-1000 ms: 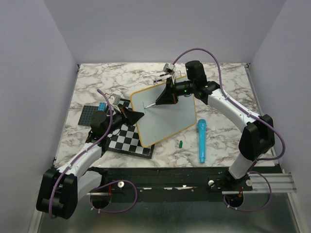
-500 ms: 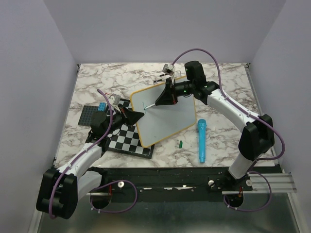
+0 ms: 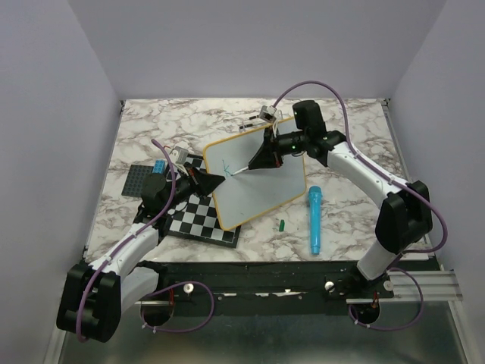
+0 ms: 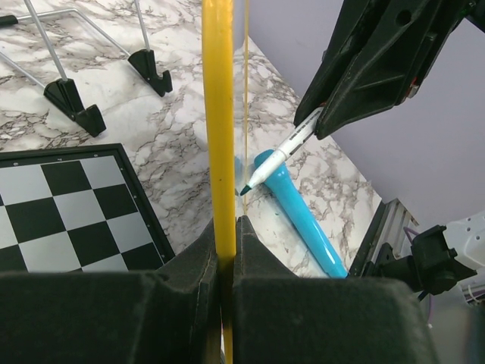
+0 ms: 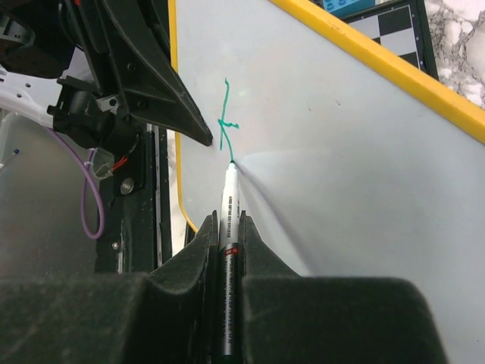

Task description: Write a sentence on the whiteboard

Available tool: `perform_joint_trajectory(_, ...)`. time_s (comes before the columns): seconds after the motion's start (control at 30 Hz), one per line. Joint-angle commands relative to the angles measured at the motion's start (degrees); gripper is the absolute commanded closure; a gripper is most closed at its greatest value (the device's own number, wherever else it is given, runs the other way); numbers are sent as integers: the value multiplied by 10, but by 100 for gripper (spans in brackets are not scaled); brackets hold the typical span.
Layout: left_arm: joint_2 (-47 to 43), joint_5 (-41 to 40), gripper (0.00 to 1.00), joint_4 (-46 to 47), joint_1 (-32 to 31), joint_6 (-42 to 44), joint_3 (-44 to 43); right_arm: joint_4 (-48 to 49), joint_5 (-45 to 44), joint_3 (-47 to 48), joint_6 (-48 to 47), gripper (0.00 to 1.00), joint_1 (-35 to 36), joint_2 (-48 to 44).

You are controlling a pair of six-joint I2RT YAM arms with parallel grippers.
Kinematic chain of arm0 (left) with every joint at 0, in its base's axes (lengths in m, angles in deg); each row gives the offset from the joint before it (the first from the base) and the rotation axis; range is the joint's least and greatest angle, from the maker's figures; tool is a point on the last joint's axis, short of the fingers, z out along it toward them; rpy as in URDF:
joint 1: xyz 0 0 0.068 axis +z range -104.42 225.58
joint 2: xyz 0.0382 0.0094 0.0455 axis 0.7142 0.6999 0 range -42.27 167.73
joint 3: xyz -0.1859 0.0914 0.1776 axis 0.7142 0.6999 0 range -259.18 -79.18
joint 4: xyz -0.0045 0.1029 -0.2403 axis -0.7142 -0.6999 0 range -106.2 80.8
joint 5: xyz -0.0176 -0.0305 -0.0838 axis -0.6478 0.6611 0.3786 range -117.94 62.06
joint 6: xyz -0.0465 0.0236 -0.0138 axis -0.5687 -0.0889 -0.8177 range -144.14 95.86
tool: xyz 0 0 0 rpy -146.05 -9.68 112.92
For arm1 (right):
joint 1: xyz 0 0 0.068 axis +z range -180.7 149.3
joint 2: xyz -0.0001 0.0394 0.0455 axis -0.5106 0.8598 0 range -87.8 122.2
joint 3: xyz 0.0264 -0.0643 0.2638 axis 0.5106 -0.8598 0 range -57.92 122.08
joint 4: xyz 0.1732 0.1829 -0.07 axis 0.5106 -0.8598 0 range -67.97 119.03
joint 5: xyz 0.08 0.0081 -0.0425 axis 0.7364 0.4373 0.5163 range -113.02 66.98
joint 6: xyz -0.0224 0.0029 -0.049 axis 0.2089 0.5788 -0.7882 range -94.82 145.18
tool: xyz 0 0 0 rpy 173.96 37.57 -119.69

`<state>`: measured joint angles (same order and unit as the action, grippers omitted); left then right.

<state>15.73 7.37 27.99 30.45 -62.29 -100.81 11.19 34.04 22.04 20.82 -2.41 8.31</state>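
Whiteboard [image 3: 265, 186] first, and its setting: plain pale walls [image 3: 250, 45] close in a marble-patterned table [image 3: 151, 129]. The whiteboard stands near the table's middle, propped at a tilt, with its lower left corner over a checkered board [image 3: 198, 218].

The left gripper [image 4: 227, 227] is clamped shut on the whiteboard's yellow edge and steadies it. The right gripper [image 5: 229, 220] is closed tight on a thin marker [image 5: 229, 193], whose tip touches the glossy face.

A blue tube [image 3: 313, 220] lies on the table to the right of the whiteboard. A small green cap [image 3: 281, 225] lies just beside the blue tube.

Of the sentence [image 5: 225, 114], only a green letter K shows, near the whiteboard's upper left corner. Nearly all the writing is yet to do.

The step in hand looks like forming the first letter. It likely needs light, even pressure, since a hard push could rock the tilted whiteboard in the left gripper's hold. Small letters moving to the right would leave space for two lines. The glossy face probably smears, so the right gripper should stay off wet ink.
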Motion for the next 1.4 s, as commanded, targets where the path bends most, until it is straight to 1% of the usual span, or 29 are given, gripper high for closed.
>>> perform_joint_trajectory(0.0,-10,33,100,31,-4,19,-11,2,19,22,-11,99,-5,-31)
perform_joint_trajectory(0.3,-10,34,100,31,-4,19,-11,22,24,27,7,99,-25,-29)
perform_joint_trajectory(0.43,-13,33,100,30,-4,19,-11,26,56,17,0,99,-25,-36)
perform_joint_trajectory(0.63,-8,33,100,31,-4,19,-11,26,78,6,-17,99,-32,-44)
perform_joint_trajectory(1.03,-9,34,100,32,-4,19,-11,26,81,18,-24,99,-47,-40)
perform_joint_trajectory(1.37,-8,33,100,33,-4,19,-11,52,82,22,4,99,-44,-15)
